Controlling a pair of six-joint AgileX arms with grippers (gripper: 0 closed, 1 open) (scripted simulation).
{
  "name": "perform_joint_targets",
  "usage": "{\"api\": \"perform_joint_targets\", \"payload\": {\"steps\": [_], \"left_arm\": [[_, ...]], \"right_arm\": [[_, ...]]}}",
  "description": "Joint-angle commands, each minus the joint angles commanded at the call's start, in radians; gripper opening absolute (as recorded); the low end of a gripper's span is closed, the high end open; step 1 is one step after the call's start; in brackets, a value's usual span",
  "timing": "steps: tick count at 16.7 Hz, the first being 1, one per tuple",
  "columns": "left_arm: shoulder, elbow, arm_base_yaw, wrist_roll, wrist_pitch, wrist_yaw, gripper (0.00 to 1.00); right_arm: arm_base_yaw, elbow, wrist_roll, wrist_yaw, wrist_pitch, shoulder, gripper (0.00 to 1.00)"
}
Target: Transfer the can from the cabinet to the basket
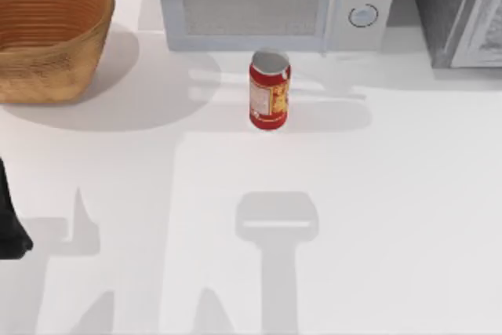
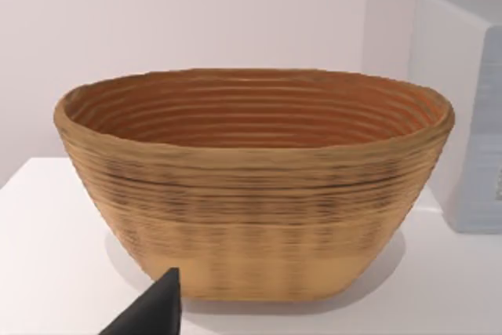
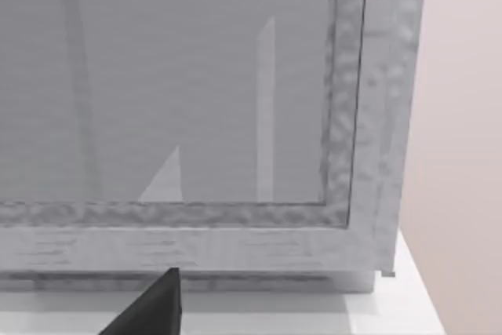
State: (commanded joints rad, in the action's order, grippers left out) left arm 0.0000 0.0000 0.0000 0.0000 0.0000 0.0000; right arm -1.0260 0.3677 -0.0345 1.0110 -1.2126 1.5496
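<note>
1. The can (image 1: 269, 89) is standing upright on the white desk (image 1: 376, 217), just in front of the microwave (image 1: 274, 1) and well apart from the cabinet (image 1: 463, 9) at the far right. It is not inside the cabinet, so nothing needs to be opened.
2. The basket (image 1: 47, 29) is sitting at the far left corner, and its oval mouth is looking bare in the left wrist view.
3. A dark part of the left arm (image 1: 12, 221) is showing at the desk's left edge; a dark fingertip (image 2: 153, 307) is pointing at the basket wall. Whether the left gripper is spread or pressed together, I cannot tell.
4. The right wrist camera is facing the cabinet's pale framed door (image 3: 172, 92) at close range, with one fingertip (image 3: 153, 304) in view; its state I also cannot tell.
5. Judging from this, the step in hand is reaching for the can. A side-on grasp around the mid-body, keeping it upright, is looking best, coming from the open near side.
6. The microwave front is crowding the can from behind, so the fingers are wanting a left-right spread.
7. The stretch between can and basket is lying open; the carry is needing enough lift to clear the tall woven rim.
</note>
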Motion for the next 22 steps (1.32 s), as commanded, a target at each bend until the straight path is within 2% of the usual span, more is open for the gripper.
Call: {"api": "perform_joint_targets", "payload": {"steps": [5,9,22], "left_arm": [[0.000,0.000,0.000,0.000,0.000,0.000,1.00],[0.000,0.000,0.000,0.000,0.000,0.000,1.00],[0.000,0.000,0.000,0.000,0.000,0.000,1.00]], "right_arm": [[0.000,0.029,0.000,-0.003,0.035,-0.006,1.00],[-0.018,0.207,0.001,0.007,0.221,-0.019,1.00],[-0.024,1.165,0.000,0.030,1.363,-0.158,1.00]]}}
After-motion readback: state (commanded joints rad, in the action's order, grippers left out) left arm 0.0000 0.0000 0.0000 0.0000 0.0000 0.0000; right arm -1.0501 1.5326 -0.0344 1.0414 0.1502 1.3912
